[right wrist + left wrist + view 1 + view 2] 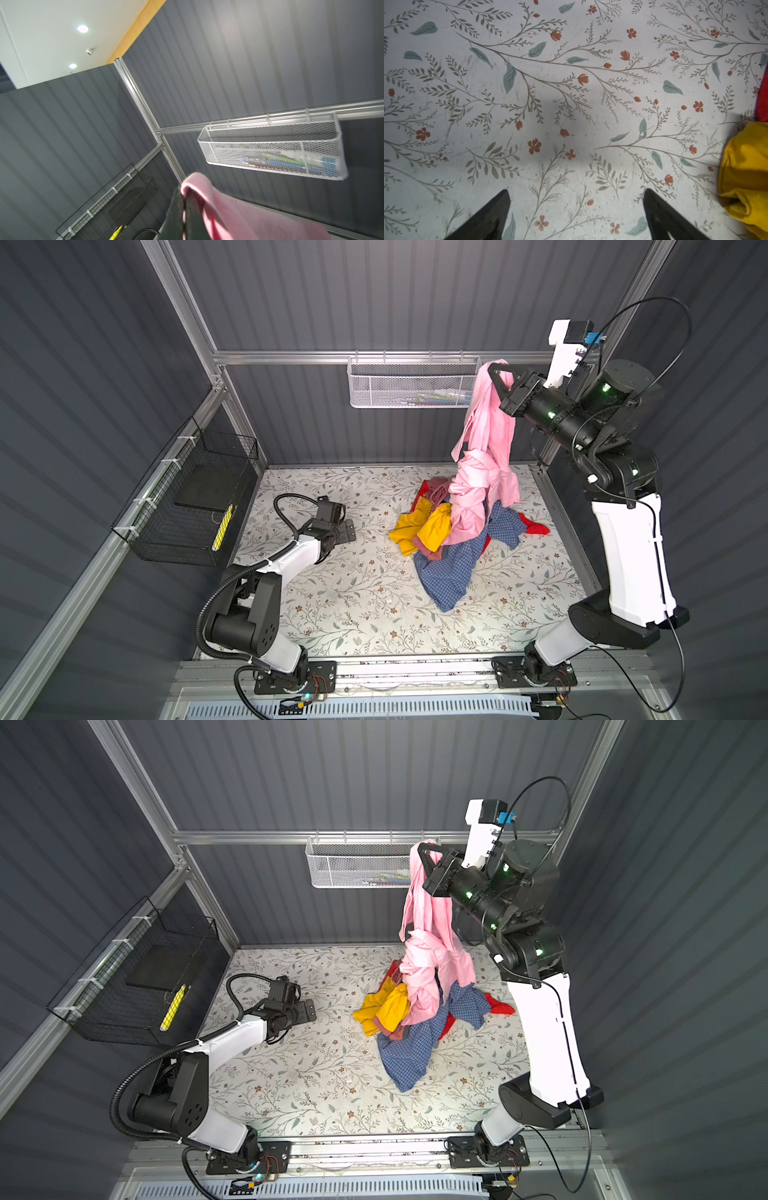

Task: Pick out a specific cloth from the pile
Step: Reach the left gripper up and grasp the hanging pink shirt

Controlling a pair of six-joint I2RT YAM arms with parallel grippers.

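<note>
In a top view the right claw (495, 371) clenches the cloth (486, 435) by its top edge, high at the counter's (353, 614) 2 o'clock. The limp tail reaches the pile (440, 547). Left wrist view: the left claw (576, 193) is spread and empty. Right wrist view: the fabric folds softly over the tips and looks light. It would likely snag, so pinch a bunched fold.

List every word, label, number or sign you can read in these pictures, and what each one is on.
No text can be read.
Tube in the white wire basket: blue patch, maybe a label, too blurred to read.
Yellow pen in the black wire basket: too small to show print.
Pile of clothes, pink cloth, floral table cover: no lettering shows.
</note>
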